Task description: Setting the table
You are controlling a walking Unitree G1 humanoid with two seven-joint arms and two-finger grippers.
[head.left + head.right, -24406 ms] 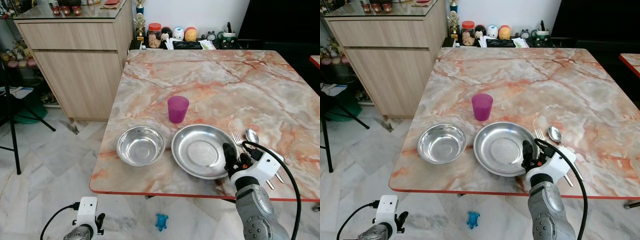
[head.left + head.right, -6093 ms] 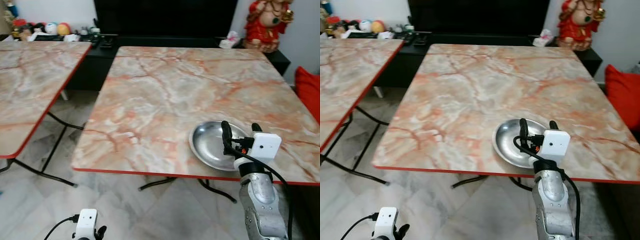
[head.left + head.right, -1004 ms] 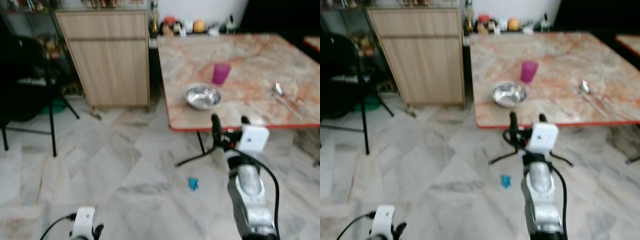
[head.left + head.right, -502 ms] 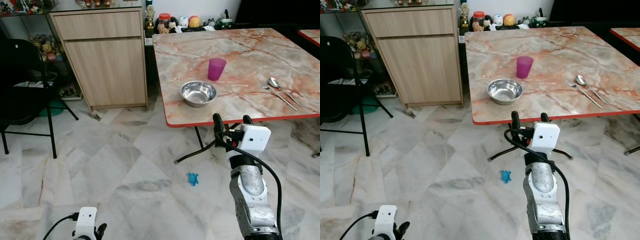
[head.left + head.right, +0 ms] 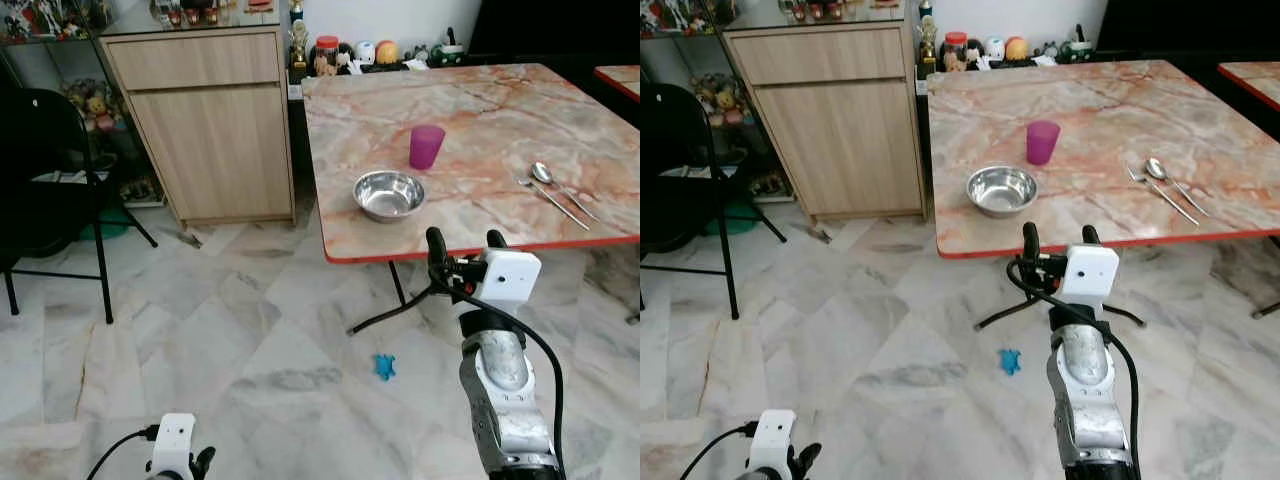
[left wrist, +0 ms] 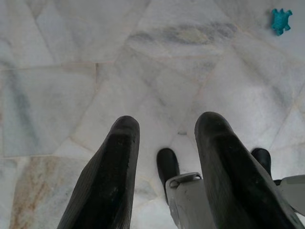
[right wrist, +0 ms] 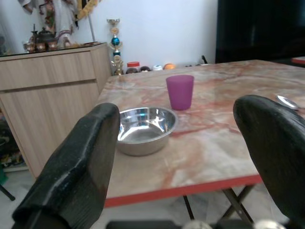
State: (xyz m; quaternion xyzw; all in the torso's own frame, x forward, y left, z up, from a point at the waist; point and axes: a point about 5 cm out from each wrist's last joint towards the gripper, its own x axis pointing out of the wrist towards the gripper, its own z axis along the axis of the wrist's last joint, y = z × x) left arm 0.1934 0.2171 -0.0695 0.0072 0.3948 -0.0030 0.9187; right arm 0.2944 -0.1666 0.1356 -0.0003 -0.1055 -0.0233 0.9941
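Note:
A steel bowl point(image 5: 389, 194) sits near the front left corner of the marble table point(image 5: 480, 110), with a purple cup point(image 5: 427, 146) just behind it. A fork point(image 5: 547, 198) and a spoon point(image 5: 541, 172) lie side by side towards the table's right edge. My right gripper point(image 5: 465, 240) is raised in front of the table's red front edge, open and empty; its wrist view looks at the bowl point(image 7: 144, 129) and the cup point(image 7: 179, 91). The left gripper point(image 6: 168, 123) hangs low over the floor, open with nothing in it.
A wooden cabinet point(image 5: 205, 110) stands left of the table and a black folding chair point(image 5: 50, 180) further left. Jars and small figures point(image 5: 370, 50) line the table's far side. A blue turtle toy point(image 5: 384, 366) lies on the marble floor. Another table's corner point(image 5: 620, 75) shows far right.
The blur from a second ago is gone and the whole view has shifted slightly. My right gripper stays raised and open. Nothing on the table has moved.

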